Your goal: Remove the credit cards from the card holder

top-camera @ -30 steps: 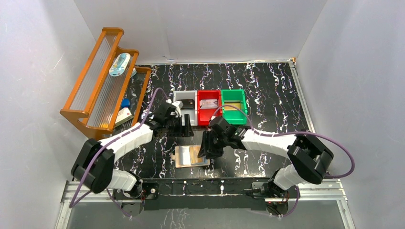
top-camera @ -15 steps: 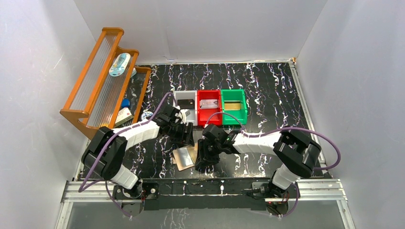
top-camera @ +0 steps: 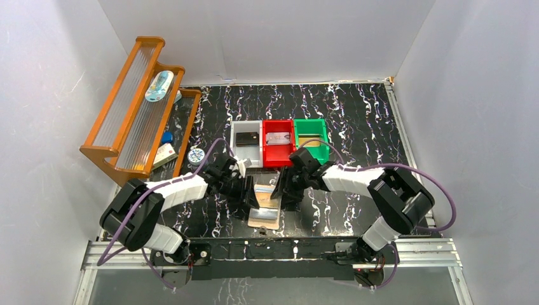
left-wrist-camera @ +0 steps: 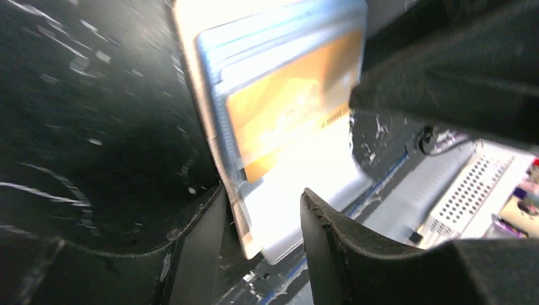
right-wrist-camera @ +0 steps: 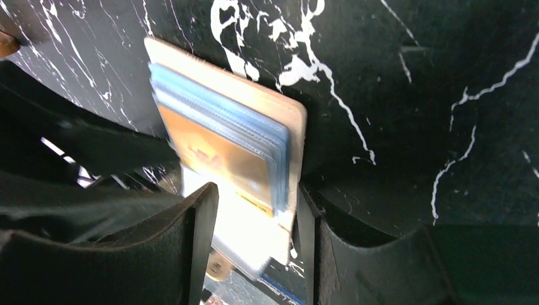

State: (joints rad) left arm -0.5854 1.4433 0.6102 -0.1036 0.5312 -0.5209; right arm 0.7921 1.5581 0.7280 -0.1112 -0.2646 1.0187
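Table [top-camera: 356, 114]: black surface with white marble veining, walled at the left, far and right edges.

- Wooden rack [top-camera: 127, 108]: orange-brown, ribbed clear panels, along the left edge toward the far-left corner.
- Round disc [top-camera: 195, 154]: small, blue and white, just beside the rack's near end.
- Grey bin [top-camera: 246, 125], red bin [top-camera: 278, 122], green bin [top-camera: 309, 122]: touching in a row, mid-surface.
- Card holder [top-camera: 264, 219]: tan, open, near the near edge at its middle; both flaps appear to rest on the surface.

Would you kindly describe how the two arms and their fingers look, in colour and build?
Both the left arm and right arm have white links, chunky black joints and a looping purple cable. The fingers are matte black, with ridged inner edges.
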